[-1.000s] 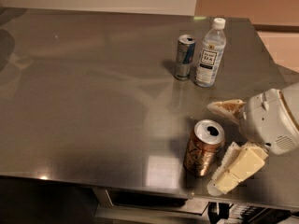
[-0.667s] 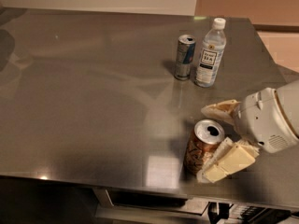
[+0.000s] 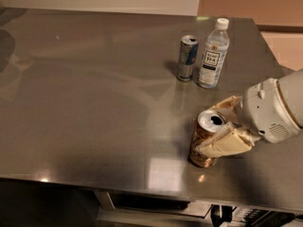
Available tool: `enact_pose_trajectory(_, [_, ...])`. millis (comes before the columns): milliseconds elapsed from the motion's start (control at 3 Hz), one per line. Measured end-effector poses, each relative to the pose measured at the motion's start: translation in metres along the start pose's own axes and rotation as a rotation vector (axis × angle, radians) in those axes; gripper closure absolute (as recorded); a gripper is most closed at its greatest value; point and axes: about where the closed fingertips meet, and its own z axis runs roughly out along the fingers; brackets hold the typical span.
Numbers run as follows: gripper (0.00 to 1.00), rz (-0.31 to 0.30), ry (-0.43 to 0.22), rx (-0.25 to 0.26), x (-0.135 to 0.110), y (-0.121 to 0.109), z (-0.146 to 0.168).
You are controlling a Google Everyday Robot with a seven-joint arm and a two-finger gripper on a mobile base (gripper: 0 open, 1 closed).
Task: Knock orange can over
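**Gripper straddling the orange can near the front edge**

On my feed, the copper-orange drink can with pale markings and a silver top (image 3: 202,132) stands near the front edge of the brushed-steel table (image 3: 94,103), right of centre. Its opened top faces up and it looks tipped a little to the right, though I cannot tell whether that is a real lean or just the camera angle.

The two-finger gripper (image 3: 209,127) reaches in from the right side, behind a rounded white wrist housing (image 3: 270,110). Its cream fingers are spread apart, with the upper part of the can between them. The near finger (image 3: 225,144) lies across the front of the can, below the rim, and appears to touch it. The far finger (image 3: 228,104) sits just behind and to the right of the silver top. I read the hand as parted rather than clamped. I cannot see a firm squeeze on the can.

Further back on the table, well apart from the gripper, a slim blue and silver can (image 3: 187,58) stands upright. Just beside it on the right is a clear plastic bottle with a white cap (image 3: 213,56), also upright.
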Motion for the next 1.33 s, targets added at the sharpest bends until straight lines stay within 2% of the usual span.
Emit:
enact_pose_trajectory(333, [0.87,0.014,0.055,0.015,-0.011,-0.017,-0.013])
enact_pose_trajectory(667, [1.0,0.018,0.196,0.033,-0.021,-0.043,-0.022])
enact_pose_trajectory(1333, [1.0,-0.044,0.523,0.03,-0.006,-0.078,-0.007])
